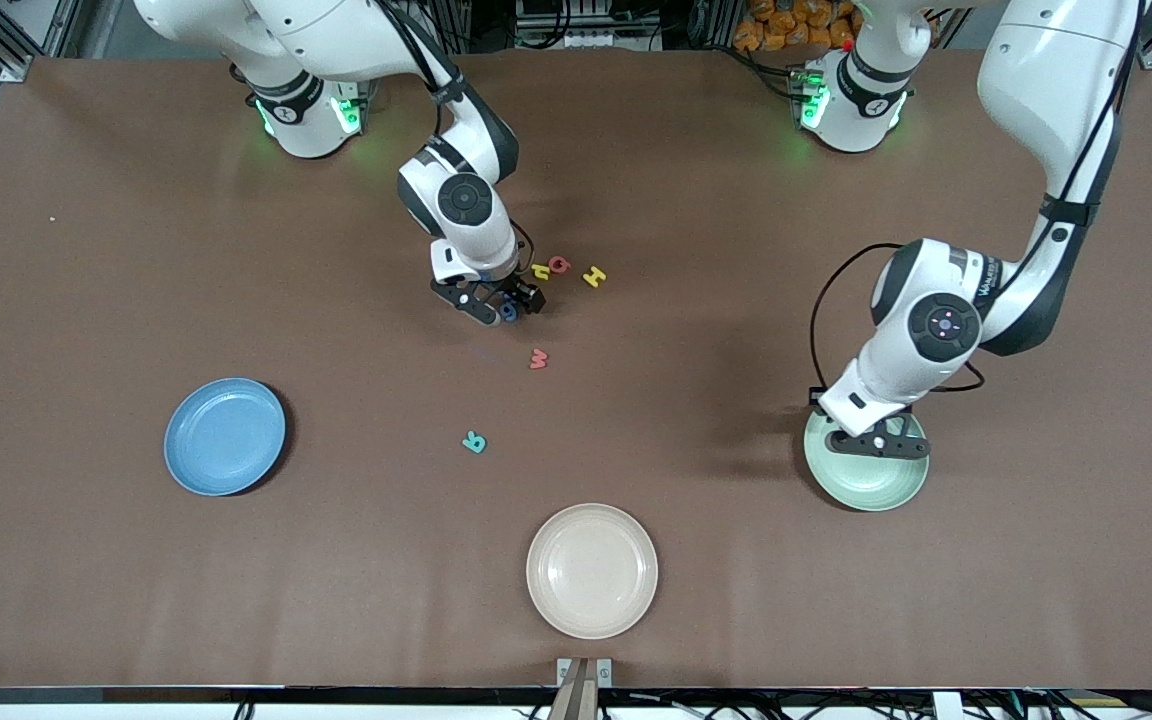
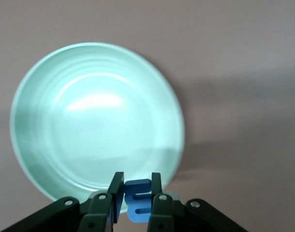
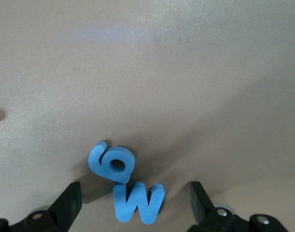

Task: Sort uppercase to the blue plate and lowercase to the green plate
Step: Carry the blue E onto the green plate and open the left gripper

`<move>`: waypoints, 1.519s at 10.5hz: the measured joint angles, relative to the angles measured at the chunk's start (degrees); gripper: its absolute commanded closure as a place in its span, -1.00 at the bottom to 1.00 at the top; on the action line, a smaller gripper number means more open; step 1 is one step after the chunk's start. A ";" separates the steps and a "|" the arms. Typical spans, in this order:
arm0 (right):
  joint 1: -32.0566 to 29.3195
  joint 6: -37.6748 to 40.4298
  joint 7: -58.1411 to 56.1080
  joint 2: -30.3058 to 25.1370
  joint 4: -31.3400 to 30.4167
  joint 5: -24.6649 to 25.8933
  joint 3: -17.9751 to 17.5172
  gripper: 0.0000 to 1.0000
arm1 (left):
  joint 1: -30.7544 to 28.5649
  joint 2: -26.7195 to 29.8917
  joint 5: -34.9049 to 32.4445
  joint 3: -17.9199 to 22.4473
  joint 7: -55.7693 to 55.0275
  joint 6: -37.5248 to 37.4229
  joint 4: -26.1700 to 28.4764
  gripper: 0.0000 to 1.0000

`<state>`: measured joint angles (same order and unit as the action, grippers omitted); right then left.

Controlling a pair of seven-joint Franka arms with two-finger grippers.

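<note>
The left tool (image 2: 137, 195) hangs over the green plate (image 2: 96, 121), its fingers (image 2: 116, 193) pinched narrow on the blue m (image 2: 138, 203), which stands clamped between the pads above the plate's rim. In the front view this tool (image 1: 879, 442) sits over the plate (image 1: 867, 485) at the left arm's end of the worktop (image 1: 86, 300).

The right tool (image 3: 133, 203) is low over the worktop with its fingers (image 3: 70, 203) spread wide, holding nothing. Between them lie the blue W (image 3: 138, 202) and, touching it at about 11 o'clock in the right wrist view, the blue g (image 3: 112, 162). In the front view this tool (image 1: 496, 305) stands near the worktop's middle, with a blue letter showing at its tips.

From the right tool outward in the front view: the yellow n (image 1: 540, 271) lies near it at about 2 o'clock, the red Q (image 1: 560, 264) just beside the n, and the yellow H (image 1: 593, 277) a little farther toward the left arm's end. The red w (image 1: 538, 358) lies at about 5 o'clock from the tool, nearer the front camera. The teal R (image 1: 474, 441) lies nearer still, at about 6 o'clock. The blue plate (image 1: 225, 436) rests toward the right arm's end, at about 8 o'clock from the tool, with no letter on it. A cream plate (image 1: 591, 570) lies nearest the front camera, at about 5 o'clock from the teal R.
</note>
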<state>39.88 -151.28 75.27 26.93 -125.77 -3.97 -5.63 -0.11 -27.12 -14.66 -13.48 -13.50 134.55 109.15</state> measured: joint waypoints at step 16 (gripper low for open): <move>-7.87 13.36 -8.05 -9.68 4.29 2.17 1.23 1.00 | 11.94 -2.62 0.00 -0.55 -14.23 0.14 -4.81 -1.00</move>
<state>32.01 -137.93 67.22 17.26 -121.48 -1.79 -4.40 11.83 -29.74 -14.66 -14.02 -27.73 134.69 104.34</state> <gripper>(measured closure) 0.586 0.000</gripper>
